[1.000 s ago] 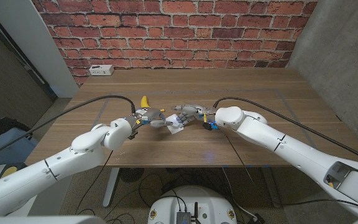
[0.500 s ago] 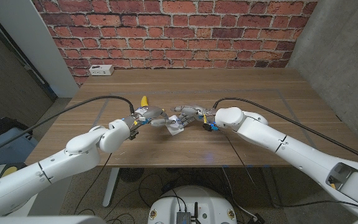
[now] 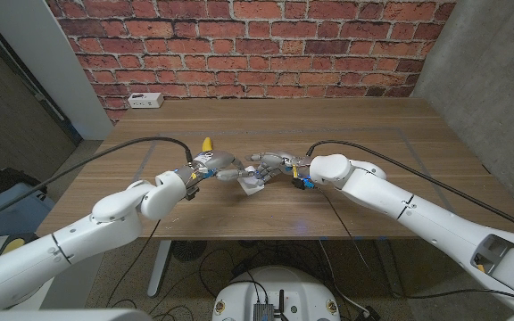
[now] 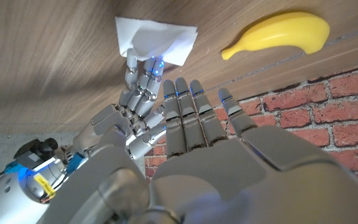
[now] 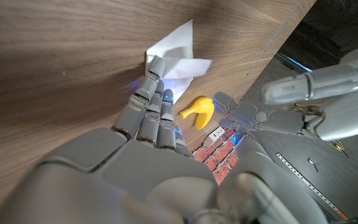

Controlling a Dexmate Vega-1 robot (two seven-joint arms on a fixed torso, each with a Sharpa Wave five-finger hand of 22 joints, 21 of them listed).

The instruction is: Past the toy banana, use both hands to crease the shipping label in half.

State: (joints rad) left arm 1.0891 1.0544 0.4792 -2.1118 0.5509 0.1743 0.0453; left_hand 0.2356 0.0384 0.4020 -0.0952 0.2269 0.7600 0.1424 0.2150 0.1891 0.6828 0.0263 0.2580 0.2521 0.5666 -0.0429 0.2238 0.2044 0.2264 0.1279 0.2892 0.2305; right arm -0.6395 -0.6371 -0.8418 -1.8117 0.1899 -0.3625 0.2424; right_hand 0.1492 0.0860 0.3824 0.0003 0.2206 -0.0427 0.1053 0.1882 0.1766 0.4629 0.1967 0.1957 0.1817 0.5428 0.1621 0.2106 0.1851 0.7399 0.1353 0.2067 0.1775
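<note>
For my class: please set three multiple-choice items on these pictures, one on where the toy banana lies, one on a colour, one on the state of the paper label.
1. Where does the toy banana lie?
A. on the table behind the left hand
B. in the right hand
C. on the floor

2. What colour is the shipping label?
A. blue
B. white
C. brown

3. How is the label?
A. rolled into a tube
B. torn in pieces
C. partly folded, fingertips on it

Key: 1 A, the head view shows it on the wood; 2 B, white in all views; 3 C, both wrist views show folded flaps.
</note>
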